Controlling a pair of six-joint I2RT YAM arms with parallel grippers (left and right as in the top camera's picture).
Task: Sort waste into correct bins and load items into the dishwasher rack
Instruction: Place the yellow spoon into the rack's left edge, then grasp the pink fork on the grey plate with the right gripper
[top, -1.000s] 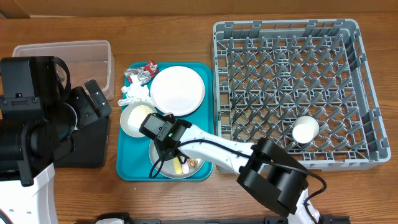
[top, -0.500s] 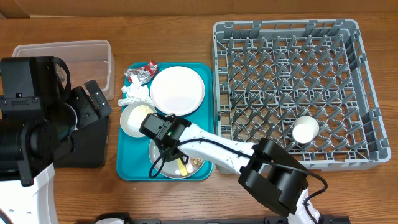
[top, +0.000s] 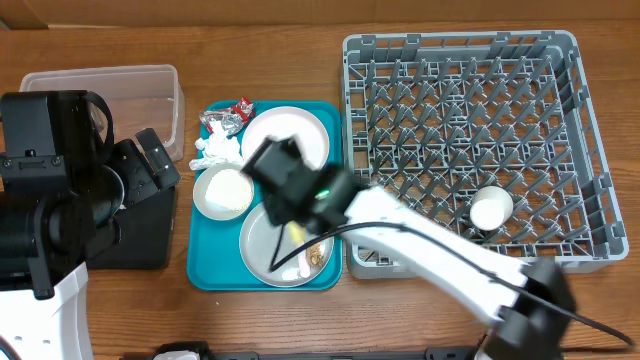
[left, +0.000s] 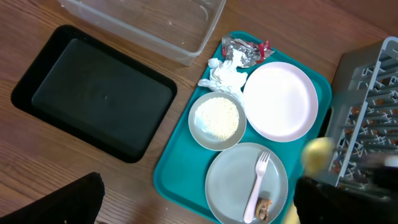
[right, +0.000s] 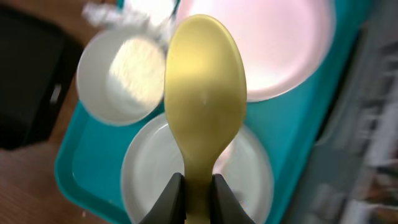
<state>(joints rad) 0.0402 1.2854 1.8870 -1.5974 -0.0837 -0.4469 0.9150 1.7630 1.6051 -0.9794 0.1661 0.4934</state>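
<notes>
A teal serving tray (top: 213, 266) lies flat on the desk (top: 270, 322), a rectangle with rounded corners and a low raised rim, its long sides running away from the near edge. In the left wrist view the tray (left: 178, 167) sits at an angle across the frame. The desk is brown wood with a streaked grain, and it shows on every side of the tray. Beyond the tray's far end, a paler tan band (top: 250, 12) borders the desk; what it is cannot be told.
</notes>
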